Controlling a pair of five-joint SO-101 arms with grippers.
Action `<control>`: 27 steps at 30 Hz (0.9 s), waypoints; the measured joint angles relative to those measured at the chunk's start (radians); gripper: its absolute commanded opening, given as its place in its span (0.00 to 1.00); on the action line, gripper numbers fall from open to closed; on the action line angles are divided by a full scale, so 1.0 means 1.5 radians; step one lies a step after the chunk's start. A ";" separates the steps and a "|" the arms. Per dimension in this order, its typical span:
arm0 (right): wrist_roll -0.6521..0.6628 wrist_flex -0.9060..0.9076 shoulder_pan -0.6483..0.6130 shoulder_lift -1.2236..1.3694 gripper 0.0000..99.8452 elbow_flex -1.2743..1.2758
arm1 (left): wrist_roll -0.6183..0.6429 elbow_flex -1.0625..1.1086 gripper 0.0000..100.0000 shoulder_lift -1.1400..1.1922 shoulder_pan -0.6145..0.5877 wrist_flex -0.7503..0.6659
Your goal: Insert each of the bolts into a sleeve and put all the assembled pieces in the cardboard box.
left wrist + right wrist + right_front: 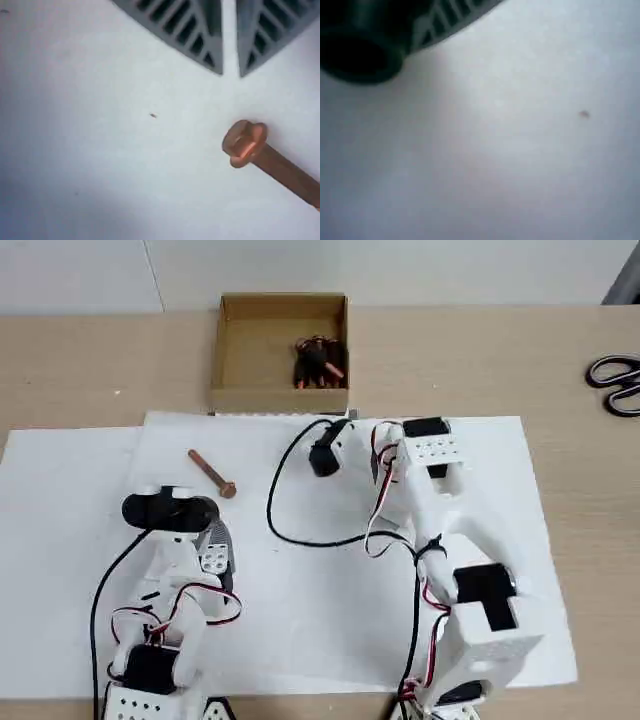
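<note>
I am holding my left gripper [230,74] low over the white paper [300,640], in the lower left of the high view. Its fingers are drawn almost together with only a thin slit between them, and they are pinching nothing. The copper bolt [272,160] is lying flat on the paper just beside my fingertips, left of centre in the high view. Its flanged head is pointing toward me and its shank is running away toward the upper left.

My right gripper [405,35] is hanging over the paper just below the cardboard box [228,350], which is sitting at top centre. It seems to be clamped on a black sleeve [355,55], though I am judging that from one jaw lying against it. Several assembled pieces [320,362] are already lying in the right half of the box.

I am expecting the bolt to be small, rigid and light, and smooth enough to roll or skid on the paper if I nudge it. I am thinking of spreading my fingers and taking it across the shank just behind the head. That way the head stops it sliding through, and the free end stays clear for the sleeve.
</note>
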 measured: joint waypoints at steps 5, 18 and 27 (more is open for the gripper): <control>-0.101 0.053 -0.005 -0.039 0.01 -0.020 | 0.000 0.000 0.01 0.000 0.000 0.000; -0.449 0.213 -0.005 -0.307 0.01 -0.031 | 0.000 0.000 0.01 0.000 0.000 0.000; -0.646 0.280 0.092 -0.420 0.01 -0.031 | -0.035 -0.001 0.01 0.000 -0.003 -0.001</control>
